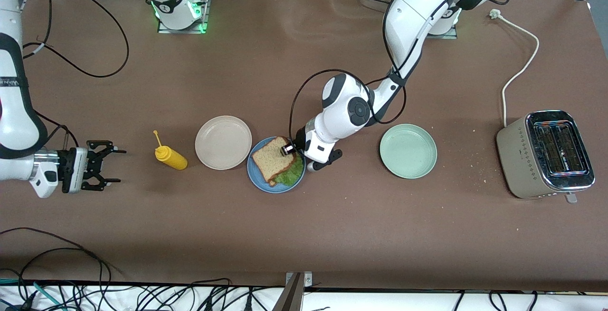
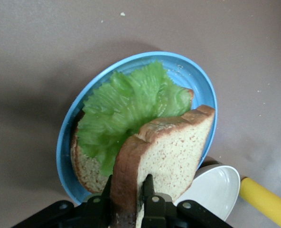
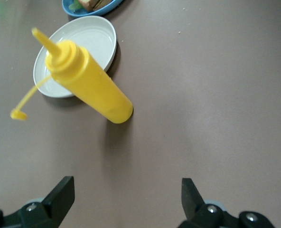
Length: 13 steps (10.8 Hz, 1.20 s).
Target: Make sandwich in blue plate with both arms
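Observation:
The blue plate holds a bottom bread slice with a ruffled green lettuce leaf on it. My left gripper is shut on the top bread slice and holds it tilted over the lettuce. In the left wrist view the top bread slice is pinched by its crust edge between my fingers, above the lettuce and the plate. My right gripper is open and empty, low over the table at the right arm's end, beside the yellow bottle; in the right wrist view my right gripper is wide open.
A yellow squeeze bottle lies beside a beige plate, both toward the right arm's end from the blue plate. A pale mint-green plate and a toaster with its cord sit toward the left arm's end.

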Motion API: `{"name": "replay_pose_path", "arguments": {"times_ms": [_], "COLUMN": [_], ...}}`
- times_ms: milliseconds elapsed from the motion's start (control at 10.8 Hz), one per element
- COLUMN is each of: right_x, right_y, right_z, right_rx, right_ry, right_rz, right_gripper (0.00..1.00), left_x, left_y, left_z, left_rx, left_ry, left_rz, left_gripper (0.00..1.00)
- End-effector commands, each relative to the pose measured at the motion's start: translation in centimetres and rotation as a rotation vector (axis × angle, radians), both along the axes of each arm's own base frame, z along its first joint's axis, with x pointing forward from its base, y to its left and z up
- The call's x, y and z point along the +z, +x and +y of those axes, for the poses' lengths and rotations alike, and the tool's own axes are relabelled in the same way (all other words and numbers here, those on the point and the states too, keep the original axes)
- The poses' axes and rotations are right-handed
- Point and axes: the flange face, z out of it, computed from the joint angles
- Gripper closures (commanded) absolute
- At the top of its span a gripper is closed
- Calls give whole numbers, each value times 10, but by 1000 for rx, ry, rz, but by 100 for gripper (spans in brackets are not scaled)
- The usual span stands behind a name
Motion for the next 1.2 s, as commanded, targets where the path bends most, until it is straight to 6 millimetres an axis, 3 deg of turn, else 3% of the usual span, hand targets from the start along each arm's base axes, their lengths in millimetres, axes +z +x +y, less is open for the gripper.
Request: {"name": "replay_pose_path", "arguments": {"times_ms": [0, 92, 185, 462, 647, 739, 1109], "right_x": [68, 87, 105, 158, 194, 212, 255], "right_y": [-10, -13, -18, -30, -41, -47, -75], "right_z": [35, 49, 62, 88, 122, 135, 178], "right_rx": [-126, -188, -246, -483, -590, -641, -828], "right_ry": [-164, -207, -232, -313, -378, -401, -462], "right_rz": [88, 123, 161, 266, 282, 288, 309], "right_gripper": [0, 0, 0, 0, 0, 0, 0], "left_x": [-1, -1, 2, 11, 17, 30, 130], "left_y": [1, 4, 7, 20, 23, 36, 71], "left_z": [-2, 1, 3, 15, 23, 34, 111], "left_rx": [-20, -17, -12, -5, -34, -52, -79], "left_ry": [13, 16, 16, 34, 62, 69, 115], "left_rz": [-12, -14, -20, -55, -40, -3, 53], "left_gripper": [25, 6, 0, 0, 0, 0, 0]}}
